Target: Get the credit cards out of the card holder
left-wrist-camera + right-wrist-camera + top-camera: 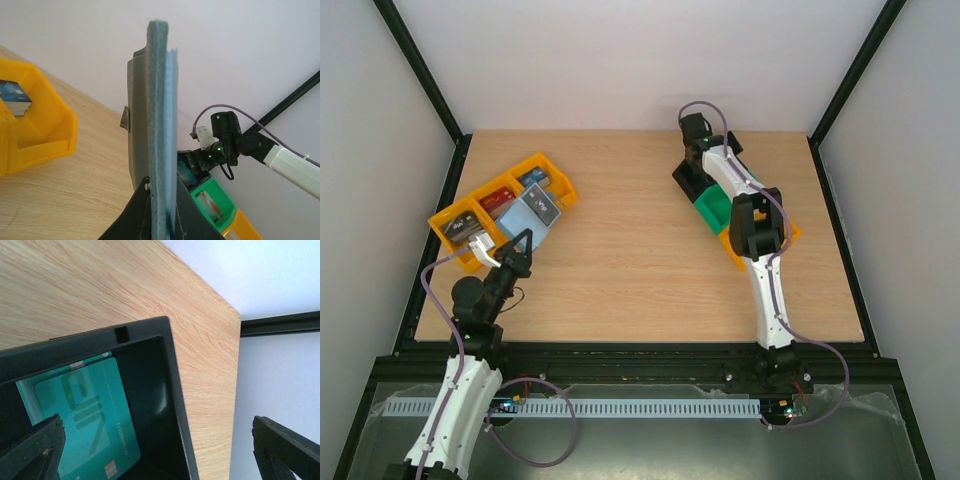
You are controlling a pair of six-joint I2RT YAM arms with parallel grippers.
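Left pincer [162, 202] clamps card holder [161, 100] upright near worktop [650, 260] left edge. Right pincer [157, 442] gapes over black tray [172, 405], far right, credit card [85, 415] lying inside. Deposit step, likely. Next: reach to holder for any remaining cards.

Card holder [161, 130] upright, teal card [87, 415] lying flat

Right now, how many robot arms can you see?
2. The left arm, on the left, holds the blue card holder by the orange trays. The right arm, on the right, reaches over the black tray.
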